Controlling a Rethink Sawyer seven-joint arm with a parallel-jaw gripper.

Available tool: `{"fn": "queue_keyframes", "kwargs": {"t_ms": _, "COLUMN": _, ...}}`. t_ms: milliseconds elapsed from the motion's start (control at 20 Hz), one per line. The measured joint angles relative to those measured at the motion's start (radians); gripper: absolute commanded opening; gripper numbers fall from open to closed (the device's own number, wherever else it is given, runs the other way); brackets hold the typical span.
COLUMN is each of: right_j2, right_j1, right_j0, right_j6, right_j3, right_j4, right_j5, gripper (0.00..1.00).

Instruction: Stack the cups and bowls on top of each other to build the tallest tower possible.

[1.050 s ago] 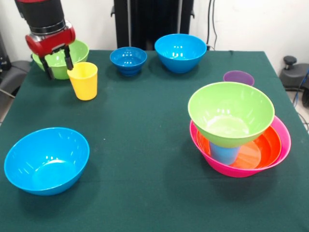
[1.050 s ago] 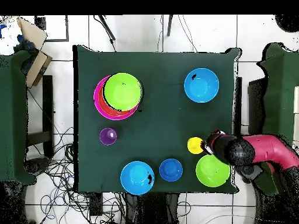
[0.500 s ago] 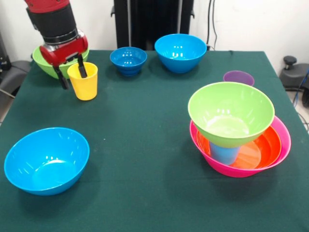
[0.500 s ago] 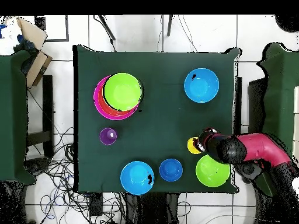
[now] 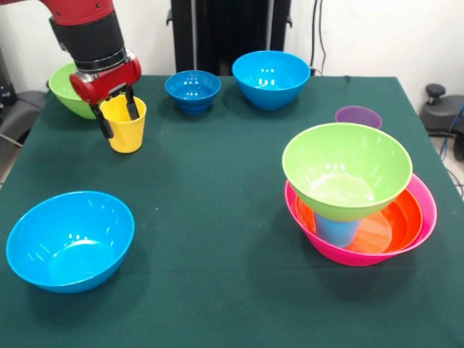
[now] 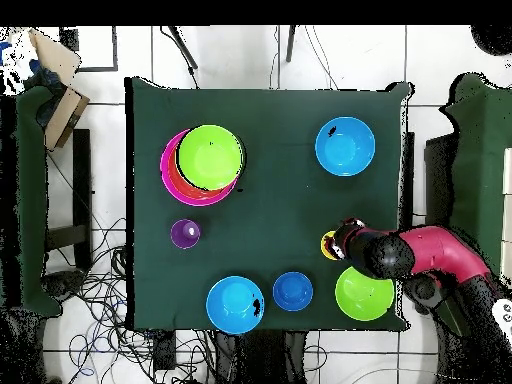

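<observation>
Your gripper (image 5: 116, 116) sits in the upper left of the front view, straddling the near wall of the yellow cup (image 5: 125, 125). One dark finger (image 5: 133, 106) reaches down inside the cup's mouth and the other hangs outside its left wall, and the fingers are wide open. You cannot tell from either view whether they are actually pressing on the wall. The cup stands upright on the green bench (image 5: 217, 217).

Just behind the arm, at the upper left edge, you see part of a lime green bowl (image 5: 67, 88). Along the top of the front view stand the small dark-blue footed bowl (image 5: 193, 90) and, to its right, a bright blue bowl (image 5: 271, 78). A second bright blue bowl (image 5: 70, 240) sits alone at the lower left.

The tower (image 5: 360, 196) is at the right of the front view. The large pink bowl (image 5: 424, 217) is its base and the orange bowl (image 5: 395, 221) nests inside it. A light blue cup (image 5: 336, 230) stands in the orange bowl, carrying the other lime green bowl (image 5: 346, 170), which is slightly tilted. The purple cup (image 5: 358, 116) stands just behind the tower, apart from it.

In the overhead view, the arm (image 6: 430, 255) comes in from the right and covers most of the yellow cup.
</observation>
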Motion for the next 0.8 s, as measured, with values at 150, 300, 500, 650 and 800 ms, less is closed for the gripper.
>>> {"fn": "queue_keyframes", "kwargs": {"t_ms": 150, "right_j2": -0.010, "right_j1": 0.000, "right_j0": 0.002, "right_j6": 0.000, "right_j3": 0.000, "right_j4": -0.002, "right_j5": 0.000, "gripper": 1.00}}
{"fn": "queue_keyframes", "kwargs": {"t_ms": 300, "right_j2": -0.015, "right_j1": 0.000, "right_j0": 0.002, "right_j6": 0.000, "right_j3": 0.000, "right_j4": -0.004, "right_j5": 0.000, "gripper": 1.00}}
{"fn": "queue_keyframes", "kwargs": {"t_ms": 500, "right_j2": -0.020, "right_j1": 0.000, "right_j0": 0.002, "right_j6": 0.000, "right_j3": 0.000, "right_j4": -0.009, "right_j5": 0.000, "gripper": 1.00}}
{"fn": "queue_keyframes", "kwargs": {"t_ms": 650, "right_j2": -0.023, "right_j1": 0.002, "right_j0": 0.002, "right_j6": 0.000, "right_j3": 0.000, "right_j4": -0.015, "right_j5": 0.000, "gripper": 1.00}}
{"fn": "queue_keyframes", "kwargs": {"t_ms": 800, "right_j2": -0.029, "right_j1": 0.022, "right_j0": 0.002, "right_j6": 0.000, "right_j3": -0.003, "right_j4": -0.030, "right_j5": 0.000, "gripper": 1.00}}
